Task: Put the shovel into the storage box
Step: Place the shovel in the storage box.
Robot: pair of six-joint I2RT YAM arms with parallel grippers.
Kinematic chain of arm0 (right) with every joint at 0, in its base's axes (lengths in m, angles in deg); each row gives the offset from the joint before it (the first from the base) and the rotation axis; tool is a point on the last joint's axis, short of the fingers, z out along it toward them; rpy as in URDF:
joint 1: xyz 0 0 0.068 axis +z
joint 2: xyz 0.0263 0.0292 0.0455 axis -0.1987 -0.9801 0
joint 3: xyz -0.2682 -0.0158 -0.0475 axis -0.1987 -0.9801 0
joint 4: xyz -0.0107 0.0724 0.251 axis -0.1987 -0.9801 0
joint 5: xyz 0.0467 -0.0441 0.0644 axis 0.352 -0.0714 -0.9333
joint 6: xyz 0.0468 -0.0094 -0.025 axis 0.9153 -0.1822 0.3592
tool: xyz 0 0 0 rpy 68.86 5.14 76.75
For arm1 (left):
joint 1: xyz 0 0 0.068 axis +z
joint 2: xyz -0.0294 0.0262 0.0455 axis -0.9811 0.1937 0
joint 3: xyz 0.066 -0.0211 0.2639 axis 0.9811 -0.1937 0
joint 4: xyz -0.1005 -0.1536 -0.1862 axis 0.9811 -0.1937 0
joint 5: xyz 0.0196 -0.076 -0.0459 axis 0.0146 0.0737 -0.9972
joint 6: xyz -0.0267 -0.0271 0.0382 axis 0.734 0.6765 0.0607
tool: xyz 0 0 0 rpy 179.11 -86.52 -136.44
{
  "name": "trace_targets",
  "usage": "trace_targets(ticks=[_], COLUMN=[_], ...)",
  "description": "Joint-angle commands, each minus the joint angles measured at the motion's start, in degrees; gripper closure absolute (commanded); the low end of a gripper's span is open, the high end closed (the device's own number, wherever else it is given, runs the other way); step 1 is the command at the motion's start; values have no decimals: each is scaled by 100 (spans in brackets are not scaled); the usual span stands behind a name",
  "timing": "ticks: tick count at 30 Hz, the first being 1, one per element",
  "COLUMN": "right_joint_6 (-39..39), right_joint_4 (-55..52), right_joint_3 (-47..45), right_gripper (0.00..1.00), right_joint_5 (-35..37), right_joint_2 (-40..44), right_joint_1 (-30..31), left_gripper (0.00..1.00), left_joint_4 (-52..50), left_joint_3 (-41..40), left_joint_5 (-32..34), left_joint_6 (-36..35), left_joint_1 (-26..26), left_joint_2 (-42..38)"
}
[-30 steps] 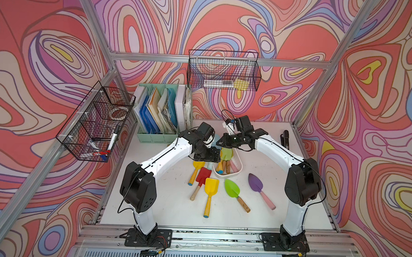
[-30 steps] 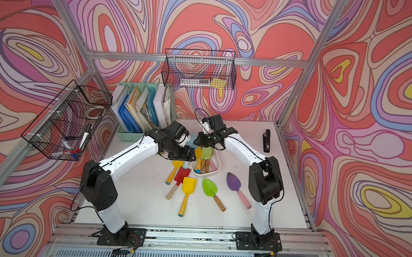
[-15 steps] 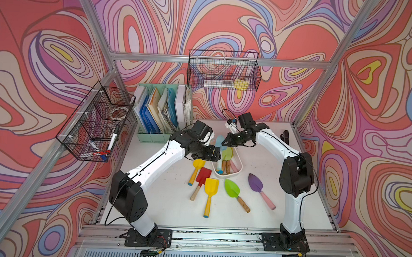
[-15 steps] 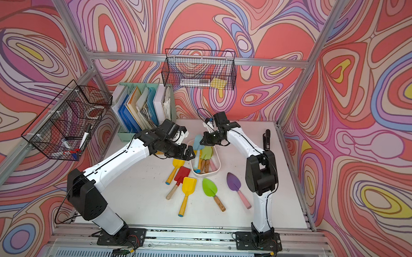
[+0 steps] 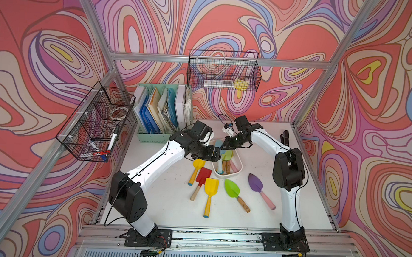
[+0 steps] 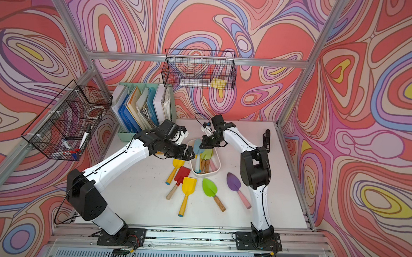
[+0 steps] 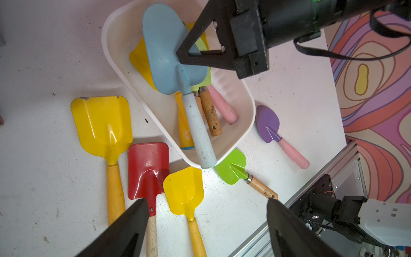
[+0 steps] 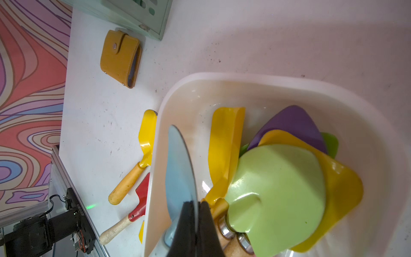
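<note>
Swirling red, pink and lilac wallpaper wraps a white table (image 5: 163,203) that carries the storage box (image 5: 239,167) near its middle, with five loose shovels lying in front of it. By my reading the step in hand is a placement: the right gripper (image 7: 181,56) has its jaws pressed together on the blade of the pale blue shovel (image 7: 164,51), which slants over the box with its handle end resting on the near rim, on top of several shovels already inside. The left gripper (image 7: 206,222) hangs above the loose ones with its fingers spread wide and nothing between them. Next, I judge, the right arm must lower the blade and let go so the blue shovel settles flat, handle tucked inside the rim rather than riding on it; the left looks set for the red shovel (image 5: 203,175) or yellow shovel (image 5: 211,186) below it. Faint marks show on two handles, a yellow one in the box and a wooden one outside it, too small to read
</note>
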Motion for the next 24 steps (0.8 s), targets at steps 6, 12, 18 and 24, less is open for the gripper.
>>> trace_targets(ticks=[6,12,18,24], right_joint_6=[-84,-192,-435,-602], right_joint_4=[-67,-224,-564,-808], right_joint_3=[309,556,960,1206], right_gripper=[100,100,100,100], right_joint_5=[-60,-47,-58,-69], right_joint_2=[-310,-555,-872,-1069], right_joint_1=[-28,-34,-36,-28], left_gripper=[11,11,11,11], left_joint_4=[-14,-39,-55,-62], left_joint_3=[-49,-45,-41,-16], left_joint_5=[105,131,127,148], left_joint_6=[-157,-182,-194,-187], left_joint_1=[-21,-21,-23,-21], left_joint_2=[-136,-124,-97,-69])
